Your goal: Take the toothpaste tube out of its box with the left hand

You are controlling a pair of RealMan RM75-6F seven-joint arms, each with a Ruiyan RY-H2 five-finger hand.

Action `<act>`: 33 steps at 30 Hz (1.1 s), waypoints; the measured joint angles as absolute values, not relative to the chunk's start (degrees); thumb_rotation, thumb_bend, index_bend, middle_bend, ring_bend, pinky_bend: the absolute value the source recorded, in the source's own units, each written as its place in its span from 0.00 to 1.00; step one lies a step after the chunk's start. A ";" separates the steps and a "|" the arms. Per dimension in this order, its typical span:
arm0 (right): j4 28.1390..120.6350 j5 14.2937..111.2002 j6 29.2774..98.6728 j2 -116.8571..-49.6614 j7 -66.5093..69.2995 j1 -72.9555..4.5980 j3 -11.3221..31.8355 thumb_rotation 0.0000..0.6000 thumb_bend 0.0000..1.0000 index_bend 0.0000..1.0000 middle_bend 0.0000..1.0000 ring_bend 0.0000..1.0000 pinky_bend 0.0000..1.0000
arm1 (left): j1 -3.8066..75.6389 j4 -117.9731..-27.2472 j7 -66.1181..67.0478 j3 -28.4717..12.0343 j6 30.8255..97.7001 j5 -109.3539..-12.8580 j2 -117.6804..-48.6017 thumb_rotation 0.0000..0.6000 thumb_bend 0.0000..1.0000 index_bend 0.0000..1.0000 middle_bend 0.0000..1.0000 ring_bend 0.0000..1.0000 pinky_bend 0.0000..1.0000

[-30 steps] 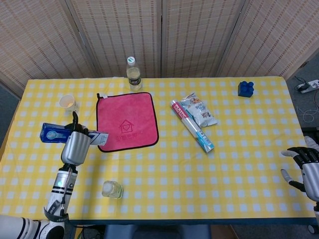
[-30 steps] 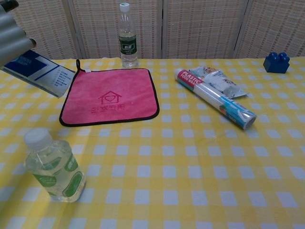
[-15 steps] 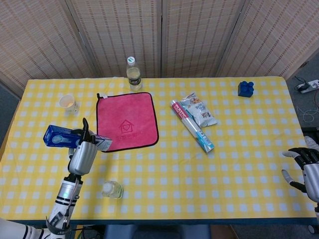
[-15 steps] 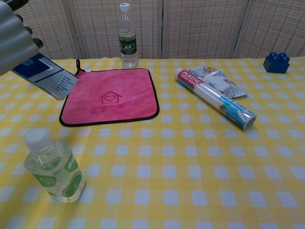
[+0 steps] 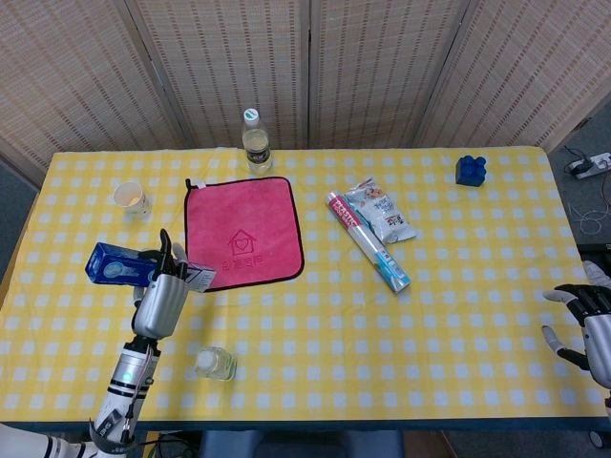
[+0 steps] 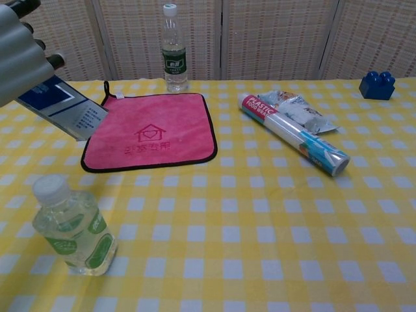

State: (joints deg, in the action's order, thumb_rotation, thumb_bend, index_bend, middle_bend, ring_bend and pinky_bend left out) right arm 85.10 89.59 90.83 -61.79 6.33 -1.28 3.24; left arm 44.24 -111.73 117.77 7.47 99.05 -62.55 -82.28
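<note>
My left hand grips the blue and white toothpaste box and holds it lifted above the table's left side, just left of the pink cloth. In the chest view the left hand fills the top left corner with the box slanting out beneath it. No tube shows outside the box. My right hand hovers at the table's right edge with its fingers apart and nothing in them.
A pink cloth lies left of centre, with a tall water bottle behind it. A small bottle stands near the front edge. A paper cup, a food-wrap roll, a snack packet and a blue brick are spread about.
My left hand has kept the box off the table and drawn it slightly nearer and to the right. The right hand has barely moved.
</note>
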 measured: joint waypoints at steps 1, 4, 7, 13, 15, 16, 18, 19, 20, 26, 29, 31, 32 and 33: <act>85.11 89.60 90.85 -61.79 6.32 -1.28 3.25 1.00 0.26 0.34 0.31 0.24 0.21 | 44.15 -111.74 117.74 7.41 99.00 -62.74 -82.24 1.00 0.31 0.21 0.37 0.34 0.06; 85.11 89.63 90.84 -61.84 6.29 -1.28 3.25 1.00 0.26 0.34 0.31 0.24 0.21 | 43.74 -111.62 117.44 7.20 98.75 -63.50 -82.15 1.00 0.31 0.21 0.31 0.31 0.06; 85.15 89.64 90.81 -61.84 6.25 -1.26 3.22 1.00 0.26 0.34 0.31 0.24 0.21 | 43.24 -111.45 117.10 7.05 98.25 -64.06 -82.09 1.00 0.31 0.21 0.28 0.30 0.06; 85.25 89.70 91.11 -61.77 6.21 -1.10 3.24 1.00 0.26 0.34 0.31 0.24 0.21 | 42.44 -111.66 116.67 6.00 97.85 -64.27 -81.82 1.00 0.31 0.21 0.28 0.30 0.06; 85.30 89.69 91.15 -61.72 6.17 -1.06 3.25 1.00 0.26 0.34 0.31 0.24 0.21 | 42.23 -112.12 116.42 5.55 97.81 -64.40 -81.48 1.00 0.31 0.22 0.28 0.30 0.06; 85.32 89.68 91.17 -61.70 6.16 -1.05 3.28 1.00 0.26 0.34 0.31 0.24 0.21 | 42.16 -112.34 116.35 5.33 97.82 -64.53 -81.26 1.00 0.31 0.22 0.28 0.30 0.06; 85.38 89.69 91.20 -61.67 6.12 -1.05 3.30 1.00 0.26 0.34 0.31 0.24 0.21 | 42.02 -112.89 116.09 4.74 97.88 -64.78 -80.67 1.00 0.31 0.22 0.28 0.30 0.06; 85.40 89.72 91.22 -61.66 6.10 -1.05 3.30 1.00 0.26 0.34 0.31 0.24 0.21 | 41.95 -113.18 115.91 4.44 97.91 -64.81 -80.40 1.00 0.31 0.23 0.28 0.30 0.06; 85.42 89.74 91.23 -61.66 6.06 -1.05 3.31 1.00 0.26 0.34 0.31 0.24 0.21 | 41.88 -113.47 115.74 4.11 97.96 -64.78 -80.11 1.00 0.31 0.23 0.28 0.30 0.06; 85.51 89.67 91.15 -61.62 5.94 -1.08 3.37 1.00 0.26 0.34 0.31 0.24 0.21 | 41.35 -115.89 113.96 1.82 98.37 -64.37 -77.57 1.00 0.31 0.25 0.28 0.30 0.06; 85.65 89.70 91.20 -61.55 5.80 -1.10 3.43 1.00 0.26 0.34 0.31 0.24 0.21 | 41.07 -117.59 112.58 0.56 98.77 -64.41 -75.85 1.00 0.31 0.25 0.28 0.30 0.06; 85.71 89.70 91.17 -61.52 5.71 -1.14 3.45 1.00 0.26 0.34 0.31 0.24 0.21 | 40.84 -118.74 111.55 -0.30 99.11 -64.60 -74.59 1.00 0.31 0.25 0.28 0.30 0.06; 85.76 89.70 91.13 -61.51 5.65 -1.16 3.47 1.00 0.26 0.34 0.31 0.24 0.21 | 40.75 -119.25 111.12 -0.66 99.21 -64.62 -74.08 1.00 0.31 0.25 0.28 0.30 0.06; 85.81 89.71 91.08 -61.50 5.60 -1.19 3.47 1.00 0.26 0.34 0.31 0.24 0.21 | 40.62 -119.96 110.59 -1.15 99.32 -64.56 -73.47 1.00 0.31 0.25 0.28 0.30 0.06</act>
State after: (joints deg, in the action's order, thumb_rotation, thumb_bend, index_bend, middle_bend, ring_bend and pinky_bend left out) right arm 85.81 89.71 91.08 -61.50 5.60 -1.19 3.47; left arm 40.62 -119.96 110.59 -1.15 99.32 -64.56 -73.47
